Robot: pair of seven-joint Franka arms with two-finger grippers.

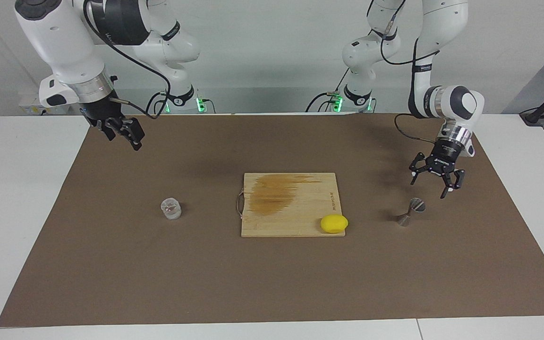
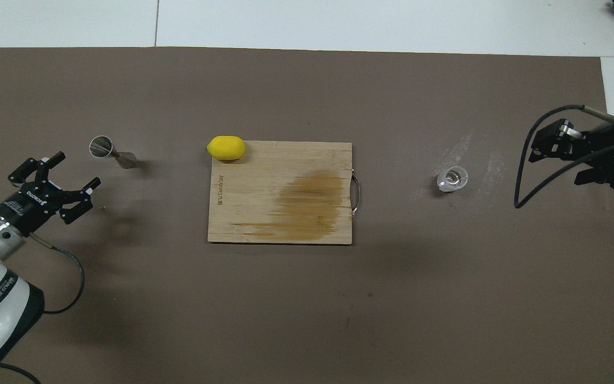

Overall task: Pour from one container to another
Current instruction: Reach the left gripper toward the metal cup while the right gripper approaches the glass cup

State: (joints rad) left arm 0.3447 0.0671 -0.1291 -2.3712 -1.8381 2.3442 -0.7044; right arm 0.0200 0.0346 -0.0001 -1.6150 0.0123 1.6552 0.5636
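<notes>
The small clear cup (image 1: 171, 208) (image 2: 453, 178) stands on the brown mat toward the right arm's end, with something pinkish at its bottom. The grey metal jigger (image 1: 411, 212) (image 2: 111, 152) sits toward the left arm's end, its mouth showing; I cannot tell whether it stands or lies. My left gripper (image 1: 429, 188) (image 2: 76, 169) hangs open a hand's width above the mat beside the jigger, touching nothing. My right gripper (image 1: 123, 132) (image 2: 544, 146) is raised over the mat's edge at its own end, well away from the cup, holding nothing.
A wooden cutting board (image 1: 291, 217) (image 2: 285, 160) with a dark stain lies mid-table between cup and jigger. A yellow lemon-like object (image 1: 334, 223) (image 2: 226, 148) rests on its corner nearest the jigger. The brown mat (image 1: 272, 283) covers most of the white table.
</notes>
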